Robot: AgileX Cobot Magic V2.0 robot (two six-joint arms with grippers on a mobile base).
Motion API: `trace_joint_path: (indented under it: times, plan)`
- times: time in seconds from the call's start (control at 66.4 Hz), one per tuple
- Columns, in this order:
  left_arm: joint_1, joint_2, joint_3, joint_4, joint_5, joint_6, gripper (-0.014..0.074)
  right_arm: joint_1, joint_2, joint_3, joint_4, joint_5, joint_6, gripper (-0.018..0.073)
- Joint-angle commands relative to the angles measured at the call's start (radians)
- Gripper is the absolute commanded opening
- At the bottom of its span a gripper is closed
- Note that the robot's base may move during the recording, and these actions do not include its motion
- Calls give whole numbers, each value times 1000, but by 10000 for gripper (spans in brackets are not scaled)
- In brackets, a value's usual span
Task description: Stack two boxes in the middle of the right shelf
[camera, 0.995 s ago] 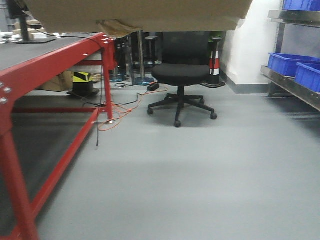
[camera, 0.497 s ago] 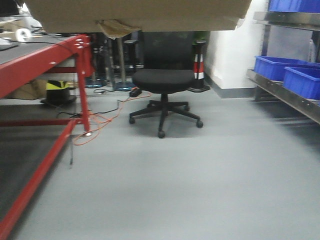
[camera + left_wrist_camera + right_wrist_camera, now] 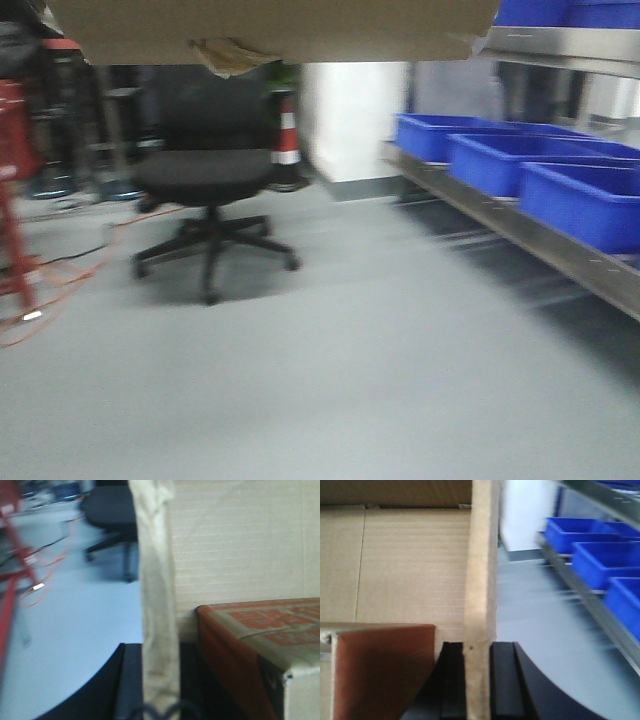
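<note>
A tan cardboard box (image 3: 270, 25) fills the top edge of the front view, torn tape (image 3: 232, 55) hanging from its underside. My left gripper (image 3: 160, 652) is shut on the box's left wall (image 3: 157, 580), one black finger (image 3: 131, 680) outside it. My right gripper (image 3: 477, 650) is shut on the right wall (image 3: 481, 555), with a finger (image 3: 505, 680) on its outer side. A smaller orange-printed box (image 3: 250, 645) lies inside the carton, also seen in the right wrist view (image 3: 380, 665). The shelf's steel lip (image 3: 520, 215) runs along the right, apart from the box.
Blue bins (image 3: 560, 180) sit on the low shelf level, and a higher level (image 3: 560, 42) holds more. A black office chair (image 3: 205, 180) stands ahead left, a striped cone (image 3: 287, 140) behind it. A red table leg (image 3: 12, 200) and orange cable (image 3: 60, 290) are at far left.
The view has swung right: the red table slid off to the left, the chair shifted left, and the shelf with blue bins grew larger. Both grippers still hold the box.
</note>
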Motion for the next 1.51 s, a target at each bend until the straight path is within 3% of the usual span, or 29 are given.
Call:
trace_joint_path:
  times: [0.0,1.492]
  plan:
    - [-4,-10,-13,-18,-58,-1,-111,4,-10,-16,-17,-104,-1,-162]
    - [-4,-10,-13,10,-60,-1,-111,4,-10,-16,-17,-104,-1,-162]
